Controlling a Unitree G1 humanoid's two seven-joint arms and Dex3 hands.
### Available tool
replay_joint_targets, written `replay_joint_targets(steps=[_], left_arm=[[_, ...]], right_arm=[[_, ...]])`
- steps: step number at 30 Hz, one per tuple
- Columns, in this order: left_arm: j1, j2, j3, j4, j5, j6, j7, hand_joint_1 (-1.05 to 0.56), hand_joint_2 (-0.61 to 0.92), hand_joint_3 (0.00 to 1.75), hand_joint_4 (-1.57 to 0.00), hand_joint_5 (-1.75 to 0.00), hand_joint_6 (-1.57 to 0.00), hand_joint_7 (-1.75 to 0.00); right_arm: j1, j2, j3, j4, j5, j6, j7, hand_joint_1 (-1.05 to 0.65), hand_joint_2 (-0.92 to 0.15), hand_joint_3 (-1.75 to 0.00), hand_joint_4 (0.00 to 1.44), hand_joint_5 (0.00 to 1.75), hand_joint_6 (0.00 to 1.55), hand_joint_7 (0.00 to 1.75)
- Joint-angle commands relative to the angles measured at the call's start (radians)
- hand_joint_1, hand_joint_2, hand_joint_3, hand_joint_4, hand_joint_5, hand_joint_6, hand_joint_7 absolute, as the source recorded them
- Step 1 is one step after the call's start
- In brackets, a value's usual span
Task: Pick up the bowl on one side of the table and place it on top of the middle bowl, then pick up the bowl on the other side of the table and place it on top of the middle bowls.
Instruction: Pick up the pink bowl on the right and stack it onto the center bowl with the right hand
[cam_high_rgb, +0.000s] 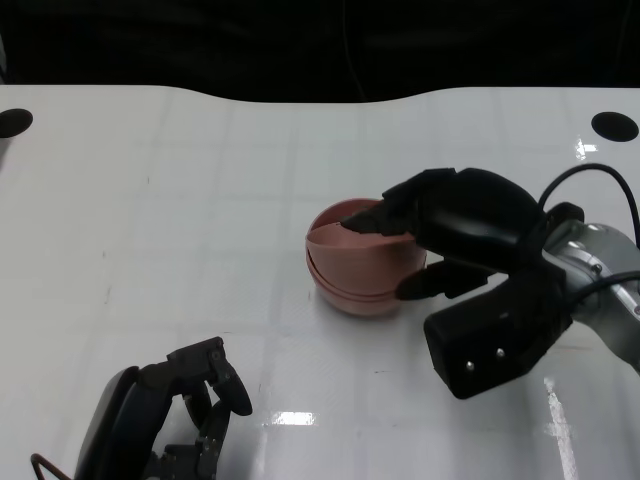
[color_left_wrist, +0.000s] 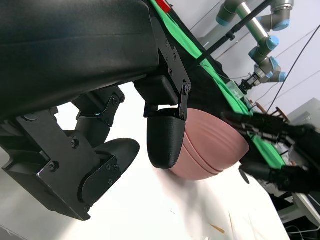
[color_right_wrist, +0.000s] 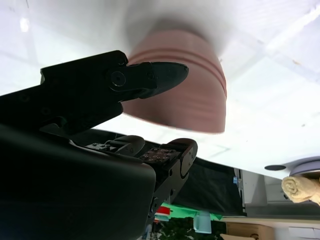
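Right hand (cam_high_rgb: 440, 235) is on the pink bowl stack (cam_high_rgb: 362, 270) at table centre. Upper fingers (cam_high_rgb: 385, 215) hook over the rim on the robot's right side and dip inside; the thumb (cam_high_rgb: 420, 285) sits low against the outer wall. Fingers straddle the rim of the top bowl; can't tell if they're pinching it. In the right wrist view one finger (color_right_wrist: 160, 75) lies across the bowl's wall (color_right_wrist: 190, 90), so contact looks real, though I can't tell how firm the grip is, or whether it's closed at all.

Stack shows at least two ridge lines near the base, so bowls are already nested. Can't count them for sure. No loose bowl shows on either side of the white table (cam_high_rgb: 180, 180), so my read: this is the last bowl, not yet seated level, w/ the right hand still at work on it.

Key relation: stack lies directly ahead and to the left of the right hand, rim under its fingers. Bowl is round, so no long axis to worry about; top bowl is clearly tipped, rim slanted.

Left hand (cam_high_rgb: 190, 400) is down at the near left edge, well apart from the stack, fingers curled in, holding nothing. Right hand is far nearer.

Next move prob. is fingers closing on the top bowl, if they haven't already.
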Motion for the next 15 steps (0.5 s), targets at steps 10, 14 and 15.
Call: replay_joint_targets(steps=[10, 14, 15], left_arm=[[0.003, 0.011, 0.010, -0.006, -0.002, 0.004, 0.014, -0.04, 0.38, 1.41, -0.83, -1.75, -0.78, -1.52], [0.002, 0.013, 0.011, -0.002, -0.007, -0.003, 0.010, -0.03, 0.37, 1.41, -0.83, -1.75, -0.78, -1.51], [0.002, 0.014, 0.011, 0.000, -0.005, -0.006, 0.012, -0.03, 0.37, 1.41, -0.83, -1.75, -0.78, -1.51]], right_arm=[[0.149, -0.041, 0.007, -0.085, -0.060, -0.012, -0.102, -0.69, -0.92, -0.32, 0.23, 0.12, 0.33, 0.00], [0.173, -0.036, 0.009, -0.054, -0.061, -0.038, -0.150, -0.67, -0.92, -0.29, 0.25, 0.13, 0.34, 0.01], [0.175, -0.034, 0.009, -0.046, -0.060, -0.046, -0.161, -0.67, -0.92, -0.28, 0.25, 0.13, 0.34, 0.00]])
